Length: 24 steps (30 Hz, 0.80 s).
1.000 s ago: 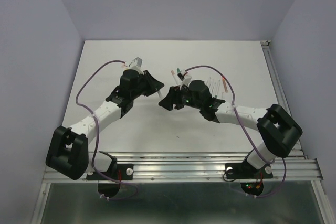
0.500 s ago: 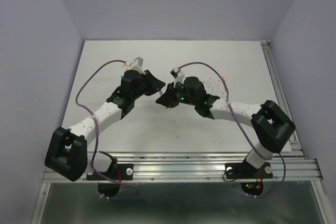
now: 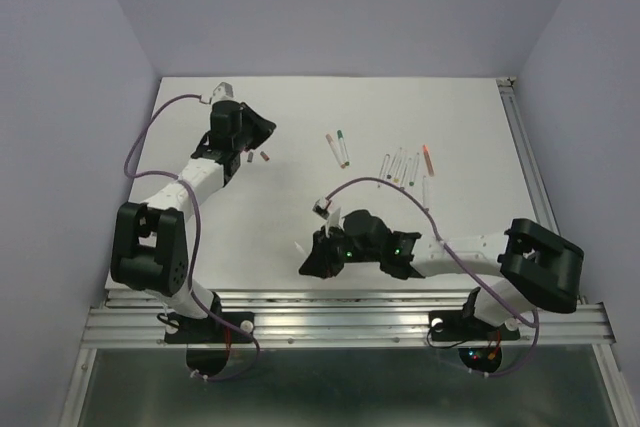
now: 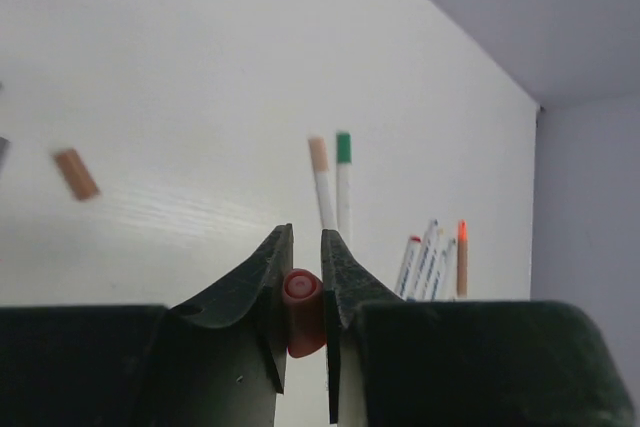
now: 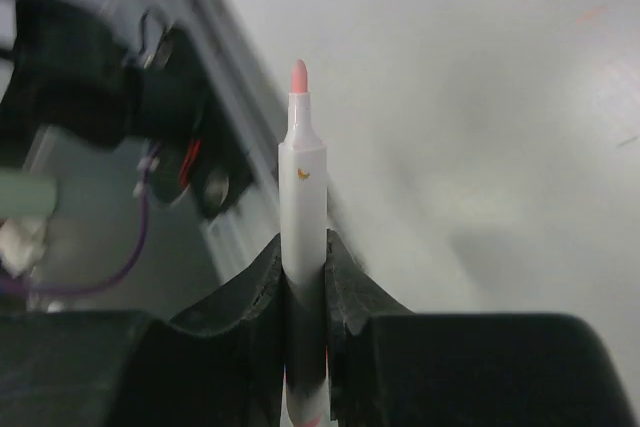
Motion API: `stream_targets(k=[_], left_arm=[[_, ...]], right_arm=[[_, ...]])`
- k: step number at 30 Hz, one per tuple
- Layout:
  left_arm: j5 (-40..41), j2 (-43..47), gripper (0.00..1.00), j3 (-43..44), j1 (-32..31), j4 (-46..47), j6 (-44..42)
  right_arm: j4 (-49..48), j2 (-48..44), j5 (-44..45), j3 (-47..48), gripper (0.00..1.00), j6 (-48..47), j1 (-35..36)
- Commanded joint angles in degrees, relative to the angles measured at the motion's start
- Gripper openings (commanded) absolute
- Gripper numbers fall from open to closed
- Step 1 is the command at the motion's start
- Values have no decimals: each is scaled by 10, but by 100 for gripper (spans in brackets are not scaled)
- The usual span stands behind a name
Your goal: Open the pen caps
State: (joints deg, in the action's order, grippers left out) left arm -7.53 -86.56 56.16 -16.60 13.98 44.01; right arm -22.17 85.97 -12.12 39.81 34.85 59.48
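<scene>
Pinching a red cap in our left gripper over the far-left table | our right gripper clamps the uncapped pink-tipped pen near the front rail | other pens lie far-right.

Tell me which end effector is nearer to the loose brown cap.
Left. The left end effector hangs just beside the brown cap; the right end effector is far away, at the near edge of the table.

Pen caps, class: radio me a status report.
Left gripper shut on red cap. Right gripper shut on uncapped pen. Some other pens lie uncapped. Nothing blocking.
</scene>
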Motion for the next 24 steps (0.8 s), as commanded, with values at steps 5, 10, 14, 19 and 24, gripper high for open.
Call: stream_targets(k=[5, 10, 14, 19, 24], left_arm=[[38, -19, 0, 64, 42, -15, -55], [58, -38, 0, 41, 42, -87, -111], [95, -60, 11, 23, 42, -126, -142], [105, -92, 24, 26, 40, -139, -145], [123, -105, 53, 38, 36, -164, -150]], right_arm=[[61, -81, 91, -12, 1, 8, 27], [135, -105, 131, -17, 1, 31, -92], [273, -84, 276, 29, 1, 15, -175], [347, -25, 355, 84, 3, 9, -273], [370, 38, 376, 116, 7, -5, -322]])
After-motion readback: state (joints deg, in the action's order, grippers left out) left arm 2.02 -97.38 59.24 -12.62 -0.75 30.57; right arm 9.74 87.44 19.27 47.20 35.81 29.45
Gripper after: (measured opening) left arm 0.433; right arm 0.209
